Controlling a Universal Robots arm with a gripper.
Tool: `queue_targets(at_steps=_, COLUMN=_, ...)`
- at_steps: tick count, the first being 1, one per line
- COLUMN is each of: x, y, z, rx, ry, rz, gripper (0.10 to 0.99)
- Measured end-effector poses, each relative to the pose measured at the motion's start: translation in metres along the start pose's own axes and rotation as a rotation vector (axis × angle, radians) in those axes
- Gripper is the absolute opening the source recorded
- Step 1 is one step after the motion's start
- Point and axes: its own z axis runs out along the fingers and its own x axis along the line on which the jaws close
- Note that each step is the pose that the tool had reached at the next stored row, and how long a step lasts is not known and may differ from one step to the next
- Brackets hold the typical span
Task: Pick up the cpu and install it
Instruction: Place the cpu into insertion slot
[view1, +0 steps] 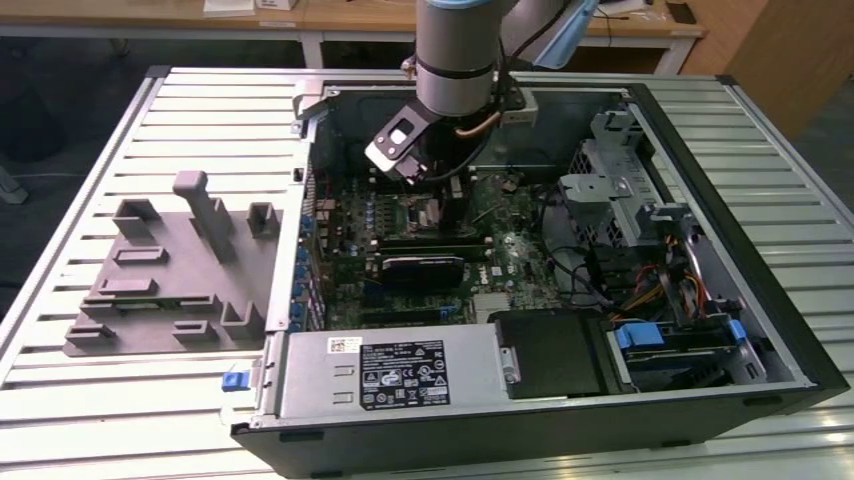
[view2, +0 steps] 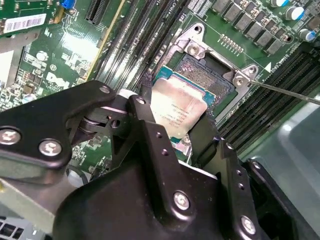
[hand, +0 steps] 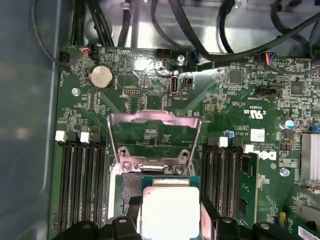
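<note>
In the exterior view, a grey plastic fixture (view1: 167, 270) with upright blocks lies at nine o'clock on the slatted metal table (view1: 80, 410), well apart from the work. Just beside it, toward the exterior view's right, stands the open computer case (view1: 787, 340). Its silver power supply (view1: 387, 368) is at six o'clock and the green motherboard (view1: 400, 250) at the centre. The arm (view1: 461, 50) comes down from twelve o'clock into the case, its wrist over the upper middle of the board. At three o'clock sit the drive cages (view1: 627, 200) and a bundle of coloured cables (view1: 667, 290).

In the second wrist view the gripper (view2: 177, 114) is closed on the cpu (view2: 175, 107) — one black finger (view2: 152, 132) against one edge, the other against the opposite edge, the jaws only as wide as the chip. The cpu's silver-grey top faces up, with its green rim showing along one side. It is held at the open socket (view2: 202, 75) and covers part of it, leaving a strip of the contact field bare; whether it touches the socket I cannot tell. The socket's thin lever (view2: 285, 92) sticks out to one side.

In the first wrist view the metal load plate (hand: 155, 132) stands flipped open just beyond the cpu. A coin battery (hand: 101, 77) lies farther off, and memory slots (hand: 80, 180) flank the socket on both sides — a green memory stick (hand: 247, 190) stands in one bank.
</note>
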Motion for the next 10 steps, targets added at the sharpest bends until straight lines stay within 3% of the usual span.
queue_targets(at_steps=5, x=-0.0002, y=0.0006, z=-0.0216, rx=0.0, ry=0.0002, rz=0.0, gripper=0.541)
queue_targets(at_steps=8, x=-0.0002, y=0.0007, z=-0.0233, rx=0.0, ry=0.0015, rz=0.0, gripper=0.541)
queue_targets(at_steps=10, x=-0.0002, y=0.0005, z=-0.0218, rx=0.0, ry=0.008, rz=0.0, gripper=0.541)
